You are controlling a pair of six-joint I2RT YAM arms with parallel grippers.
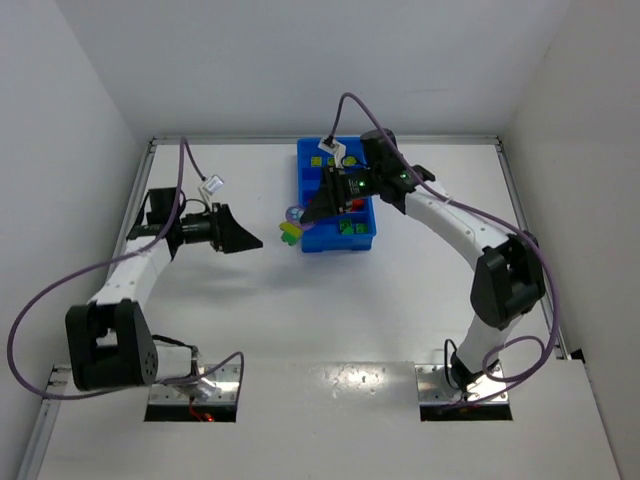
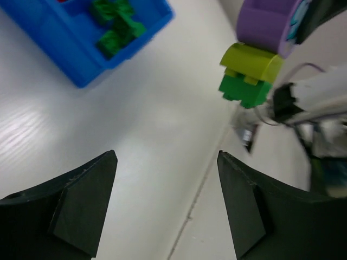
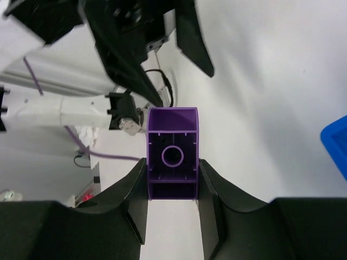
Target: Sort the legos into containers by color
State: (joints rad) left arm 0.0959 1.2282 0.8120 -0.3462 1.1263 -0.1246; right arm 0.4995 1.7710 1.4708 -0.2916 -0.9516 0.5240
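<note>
At centre of the top view, just off the lower left corner of the blue tray (image 1: 340, 244), the right gripper (image 1: 306, 217) clamps a lego cluster (image 1: 290, 230), purple over yellow-green and green; the left gripper (image 1: 243, 236) sits apart to its left, jaws spread. Left wrist view: cluster upper right (image 2: 252, 59), clear of the parted fingers (image 2: 81, 200) at bottom; green legos (image 2: 115, 24) in a tray compartment, upper left. Right wrist view: the cluster's purple brick (image 3: 172, 154) pinched between both fingers at centre.
</note>
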